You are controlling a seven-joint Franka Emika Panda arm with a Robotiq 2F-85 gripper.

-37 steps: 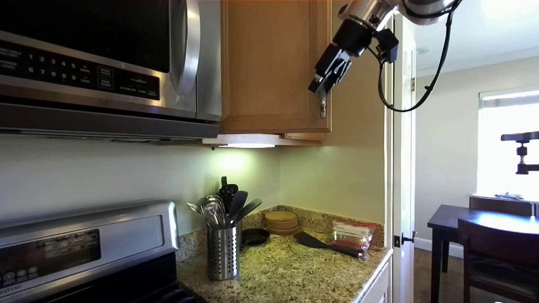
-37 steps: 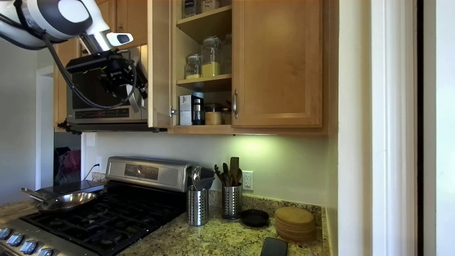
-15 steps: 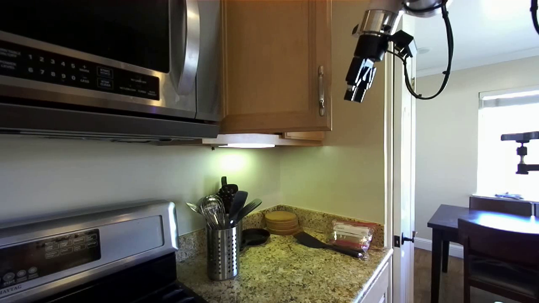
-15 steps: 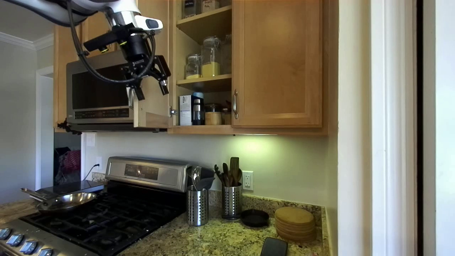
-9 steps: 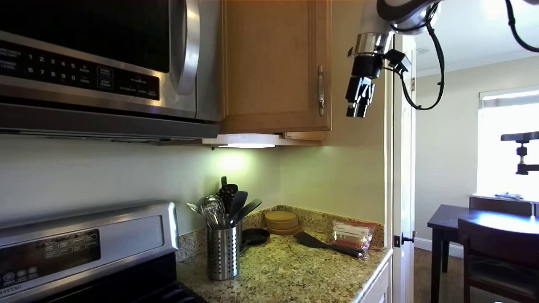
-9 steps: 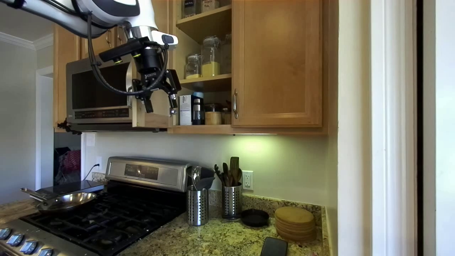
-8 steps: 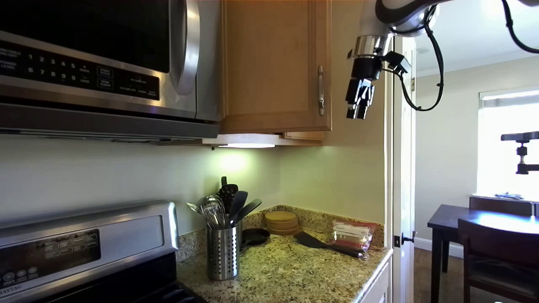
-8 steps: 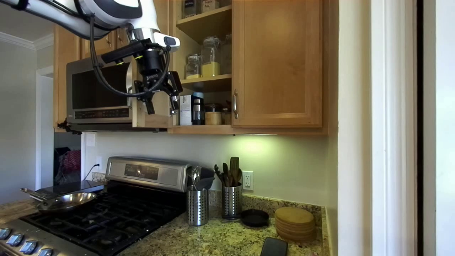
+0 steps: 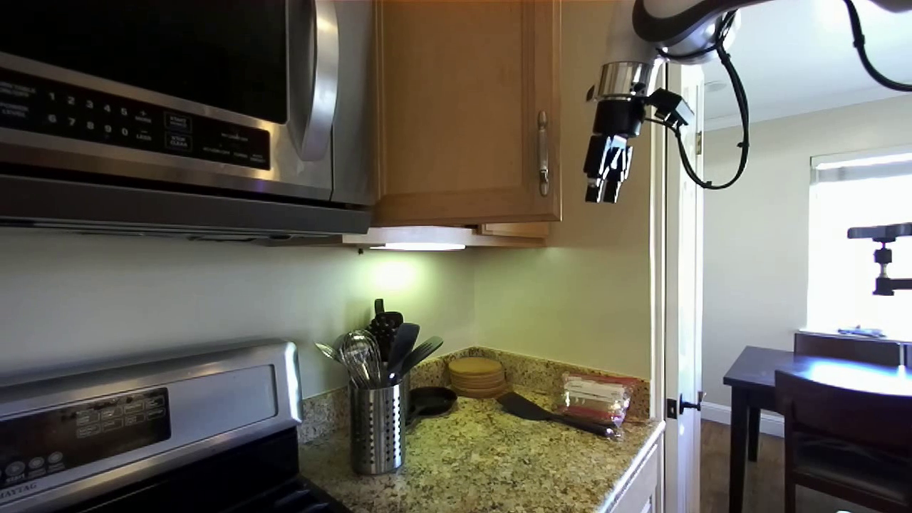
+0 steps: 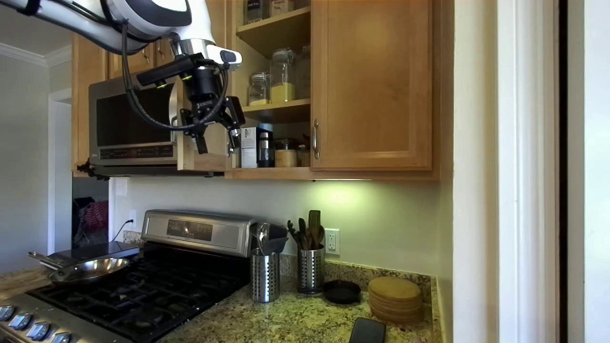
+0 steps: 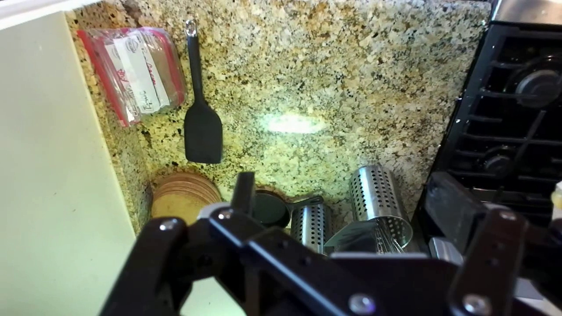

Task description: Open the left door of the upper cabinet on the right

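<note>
The left door (image 9: 463, 107) is light maple and stands swung open towards the microwave. Its silver handle (image 9: 543, 153) shows at its lower right. In an exterior view the door's inner face (image 10: 205, 161) shows, partly hidden behind my gripper. The upper cabinet (image 10: 271, 173) has its left half open, with shelves exposed. Its right door (image 10: 371, 85) is shut. My gripper (image 9: 603, 191) hangs fingers down, apart from the handle. It also shows in front of the open door (image 10: 218, 143). In the wrist view my gripper (image 11: 344, 188) is open with nothing between its fingers.
A microwave (image 10: 133, 119) hangs left of the cabinet, above the stove (image 10: 143, 290). Glass jars (image 10: 283, 76) stand on the shelves. The counter holds utensil holders (image 11: 377, 197), a spatula (image 11: 203, 131), a plastic bag (image 11: 140, 72) and round boards (image 10: 395, 300). A wall (image 11: 52, 131) bounds the counter.
2.5 s ago my gripper was at the door handle; it has moved away from it and turned fingers down. The door has swung wider towards the microwave. The last half second shows almost no motion.
</note>
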